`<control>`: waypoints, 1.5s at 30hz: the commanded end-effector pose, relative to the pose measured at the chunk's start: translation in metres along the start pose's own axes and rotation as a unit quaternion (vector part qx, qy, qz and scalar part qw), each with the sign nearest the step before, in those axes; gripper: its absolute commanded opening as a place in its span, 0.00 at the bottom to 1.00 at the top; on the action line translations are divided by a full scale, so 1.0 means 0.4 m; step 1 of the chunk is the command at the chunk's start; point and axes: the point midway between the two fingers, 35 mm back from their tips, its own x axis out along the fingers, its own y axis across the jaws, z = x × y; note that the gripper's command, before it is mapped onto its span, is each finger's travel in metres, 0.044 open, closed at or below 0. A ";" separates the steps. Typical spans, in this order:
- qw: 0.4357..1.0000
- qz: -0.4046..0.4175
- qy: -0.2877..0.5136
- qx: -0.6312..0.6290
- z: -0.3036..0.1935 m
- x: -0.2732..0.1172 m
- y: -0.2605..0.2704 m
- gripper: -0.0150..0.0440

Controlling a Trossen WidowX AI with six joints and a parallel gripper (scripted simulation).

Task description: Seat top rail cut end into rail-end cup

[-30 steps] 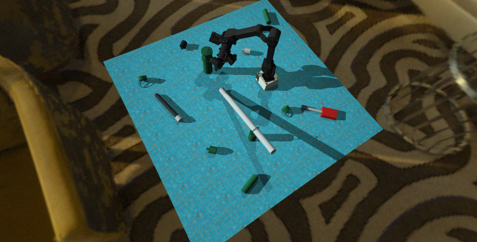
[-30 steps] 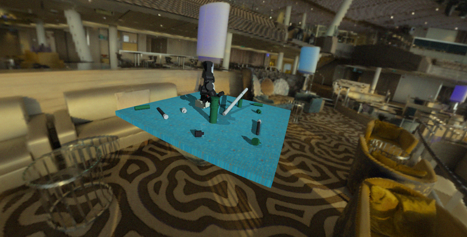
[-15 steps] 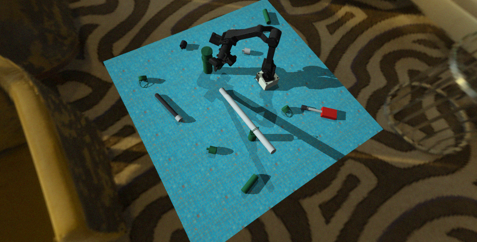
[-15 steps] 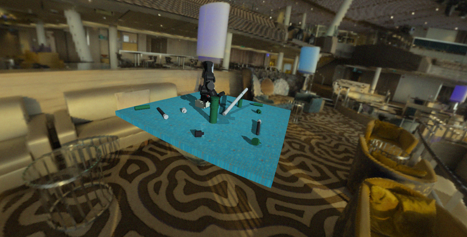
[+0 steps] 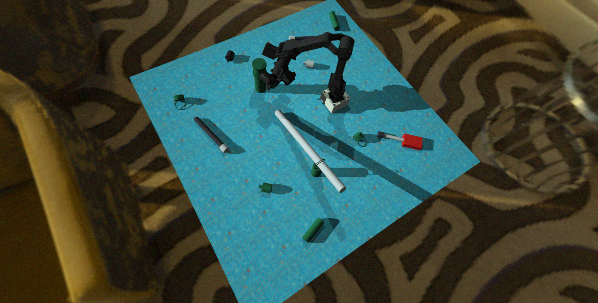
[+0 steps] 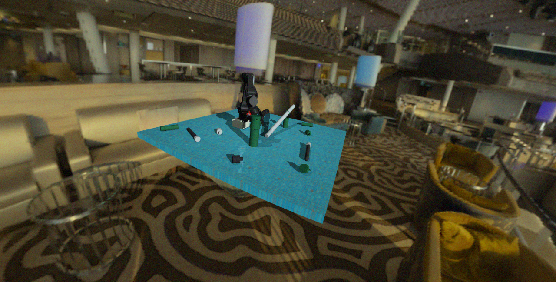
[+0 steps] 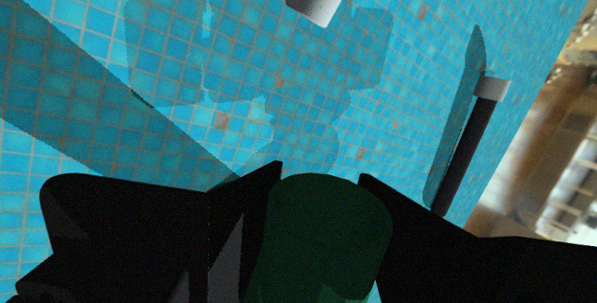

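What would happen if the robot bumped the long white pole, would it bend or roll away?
The white pole looks straight and stiff, so it probably would not bend. It is round and smooth, so alone it might roll. It slants up through a small ring, which likely stops it rolling.
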 end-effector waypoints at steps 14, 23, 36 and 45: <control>0.998 -0.002 0.031 0.051 -0.002 0.014 -0.026 0.25; 0.996 -0.002 0.045 0.076 -0.004 0.020 -0.038 0.25; 0.992 -0.003 0.065 0.112 -0.008 0.029 -0.054 0.25; 0.990 -0.003 0.071 0.122 -0.010 0.032 -0.059 0.25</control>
